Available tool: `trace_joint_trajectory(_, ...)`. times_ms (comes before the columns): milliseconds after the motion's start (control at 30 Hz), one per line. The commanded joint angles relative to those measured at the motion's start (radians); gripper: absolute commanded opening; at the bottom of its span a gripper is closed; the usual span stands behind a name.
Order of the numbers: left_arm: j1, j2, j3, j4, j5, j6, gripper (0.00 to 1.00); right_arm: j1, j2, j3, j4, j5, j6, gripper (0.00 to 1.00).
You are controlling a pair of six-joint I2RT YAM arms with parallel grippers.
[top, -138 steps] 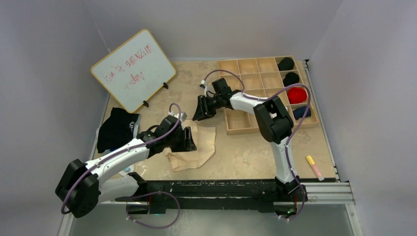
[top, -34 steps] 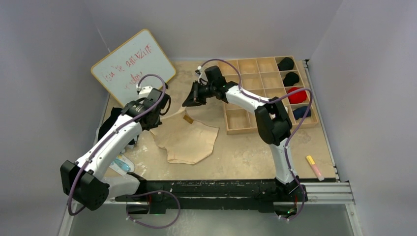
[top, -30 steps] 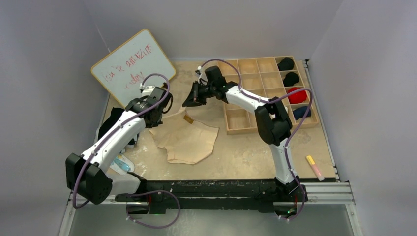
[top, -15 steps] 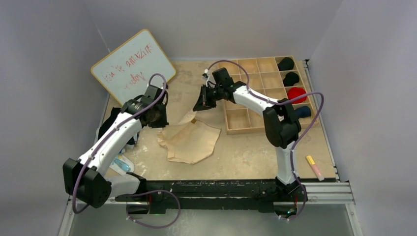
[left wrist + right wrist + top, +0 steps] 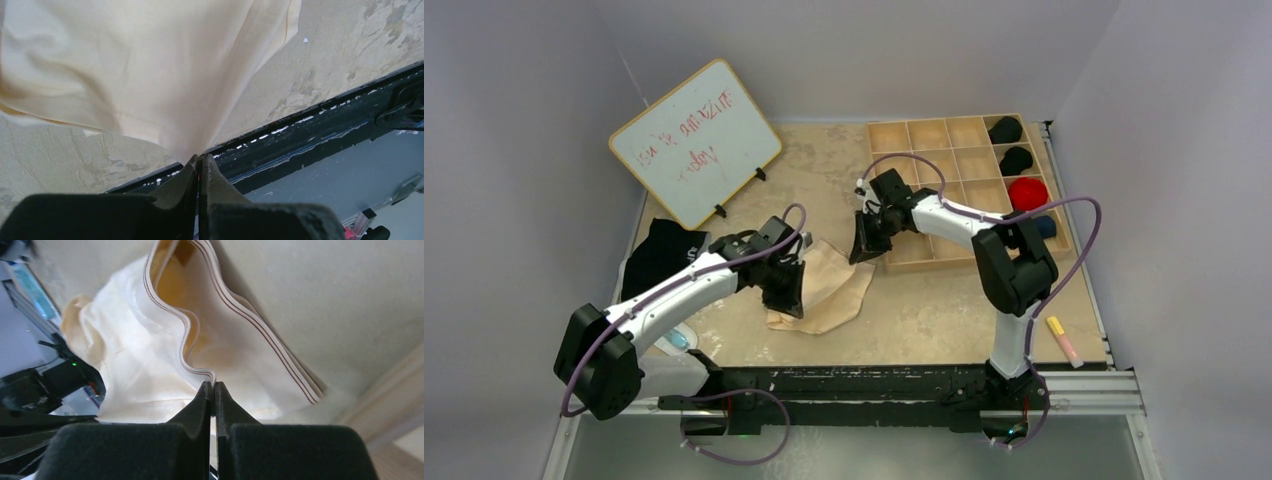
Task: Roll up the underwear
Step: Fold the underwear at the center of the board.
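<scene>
The beige underwear point(image 5: 832, 290) lies folded over on the table's near middle. My left gripper point(image 5: 789, 300) is at its left near side, shut on a pinch of the fabric point(image 5: 150, 75), which fans out from the fingertips point(image 5: 192, 167). My right gripper point(image 5: 864, 250) is at the cloth's far right corner, shut on the striped waistband point(image 5: 210, 374), which curls open above the closed fingers point(image 5: 205, 395).
A wooden compartment tray point(image 5: 944, 165) at the right holds rolled black point(image 5: 1004, 130), red point(image 5: 1027, 193) and dark items. A whiteboard point(image 5: 694, 140) stands back left. Dark clothing point(image 5: 659, 260) lies at the left edge. A pink-yellow marker point(image 5: 1062, 338) rests near right. The table's black front edge point(image 5: 320, 130) is close.
Both grippers have carried their holds toward the near side and to the right, folding the far part of the underwear over itself. The left arm swung down from the whiteboard side.
</scene>
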Motion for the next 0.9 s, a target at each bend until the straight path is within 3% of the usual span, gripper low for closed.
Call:
trace_joint_trajectory(0, -0.013, -0.019, -0.010, 0.057, 0.006, -0.043, 0.00, -0.008, -0.071, -0.046, -0.034, 0.090, -0.053, 0.00)
trace_joint_trajectory(200, -0.053, -0.002, -0.046, 0.145, 0.072, -0.053, 0.00, -0.010, -0.094, -0.089, -0.036, 0.171, -0.063, 0.00)
trace_joint_trajectory(567, -0.190, 0.119, -0.027, 0.237, -0.050, -0.208, 0.00, -0.009, -0.098, -0.043, -0.047, 0.243, -0.086, 0.00)
trace_joint_trajectory(867, -0.232, 0.174, -0.042, 0.322, 0.000, -0.210, 0.00, -0.010, -0.050, -0.037, -0.045, 0.326, -0.117, 0.00)
